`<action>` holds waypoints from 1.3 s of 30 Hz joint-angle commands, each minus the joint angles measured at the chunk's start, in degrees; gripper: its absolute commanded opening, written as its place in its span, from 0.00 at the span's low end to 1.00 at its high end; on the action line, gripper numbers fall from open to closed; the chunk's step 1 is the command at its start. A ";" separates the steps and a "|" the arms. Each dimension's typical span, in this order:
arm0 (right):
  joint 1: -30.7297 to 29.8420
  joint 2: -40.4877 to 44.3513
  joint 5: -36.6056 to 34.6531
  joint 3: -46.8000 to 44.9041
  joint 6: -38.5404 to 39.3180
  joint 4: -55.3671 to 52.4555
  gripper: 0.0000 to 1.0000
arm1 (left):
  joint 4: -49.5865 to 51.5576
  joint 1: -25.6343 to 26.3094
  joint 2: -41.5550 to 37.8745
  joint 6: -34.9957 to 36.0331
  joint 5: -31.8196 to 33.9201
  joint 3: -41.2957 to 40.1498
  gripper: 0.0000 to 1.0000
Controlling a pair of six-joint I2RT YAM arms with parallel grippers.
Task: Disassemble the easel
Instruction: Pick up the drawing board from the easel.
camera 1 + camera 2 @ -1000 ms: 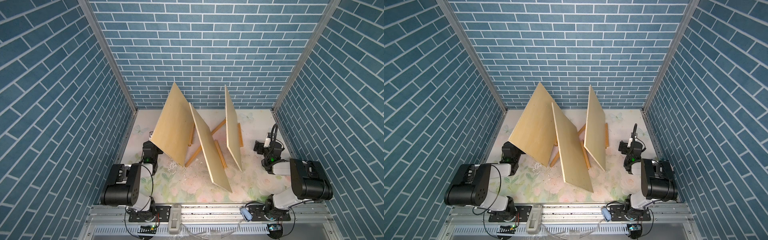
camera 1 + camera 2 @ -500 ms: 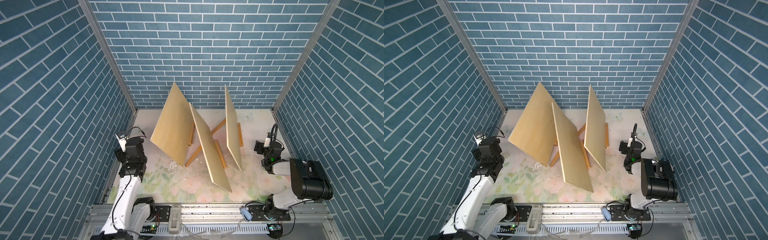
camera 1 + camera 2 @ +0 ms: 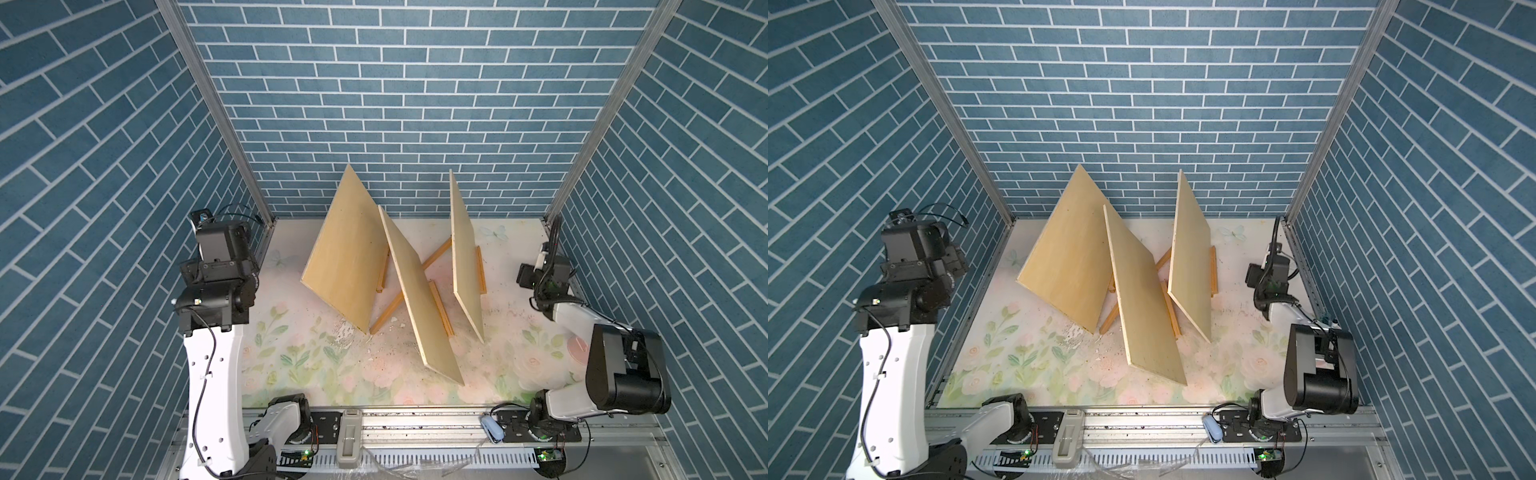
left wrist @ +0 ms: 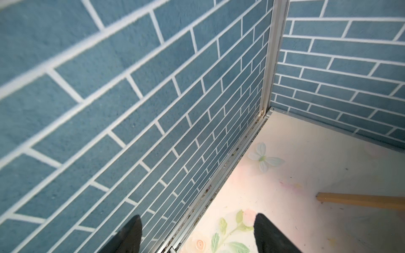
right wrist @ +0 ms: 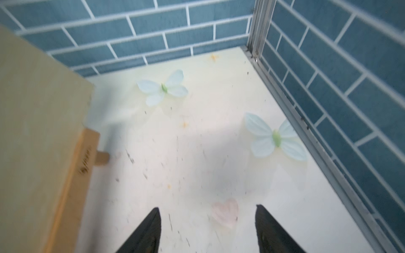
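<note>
Three boards stood tilted on the easel's orange wooden frame (image 3: 437,254) at the centre of the floral table (image 3: 291,365): the left board (image 3: 347,257), the middle board (image 3: 419,299) and the right board (image 3: 465,257), none of them touched by either arm. Within the last second the left arm (image 3: 212,357) had swung up from its folded crouch near 8 o'clock to stand tall at 9 o'clock beside the wall, while the right arm (image 3: 573,311) stayed low at 3 o'clock. The left gripper (image 4: 197,219) was spread and empty, pointing at the wall's foot toward 11 o'clock (a frame bar (image 4: 361,200) just showed beside it). The right gripper (image 5: 207,208) was likewise spread and empty, near the right board. We judged that disassembly had not begun and that the left arm was only setting up its reach.
</note>
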State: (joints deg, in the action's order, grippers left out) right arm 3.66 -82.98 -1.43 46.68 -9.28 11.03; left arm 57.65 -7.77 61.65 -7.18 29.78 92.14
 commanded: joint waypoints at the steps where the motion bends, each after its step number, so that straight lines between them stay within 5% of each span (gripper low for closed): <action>1: 0.29 3.82 7.88 6.39 -6.01 -21.85 0.58 | 13.63 -0.30 2.74 -2.12 -5.93 8.89 0.78; 8: 0.29 11.00 11.58 14.69 -11.71 -32.73 0.58 | 23.41 -0.32 10.81 -7.52 -25.32 19.13 0.76; 12: 0.29 10.12 15.55 23.50 -10.94 -42.85 0.57 | 18.98 -0.29 11.80 -10.15 -38.79 17.44 0.76; 19: -0.34 9.34 23.33 31.15 -12.69 -50.38 0.56 | 8.30 0.05 15.20 -19.37 -51.73 13.04 0.72; 28: -3.79 8.10 24.15 36.13 -10.99 -55.87 0.54 | 1.00 6.34 24.05 -18.79 -48.44 18.72 0.64; 39: -6.31 6.59 21.32 39.53 -9.09 -59.80 0.53 | 18.94 11.12 48.69 -9.61 -43.93 51.90 0.51</action>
State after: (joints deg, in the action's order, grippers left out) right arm -2.17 -76.25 20.80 84.58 -19.38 -46.28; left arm 68.25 2.98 107.09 -20.71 -16.10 138.69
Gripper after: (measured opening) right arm 0.526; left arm 0.518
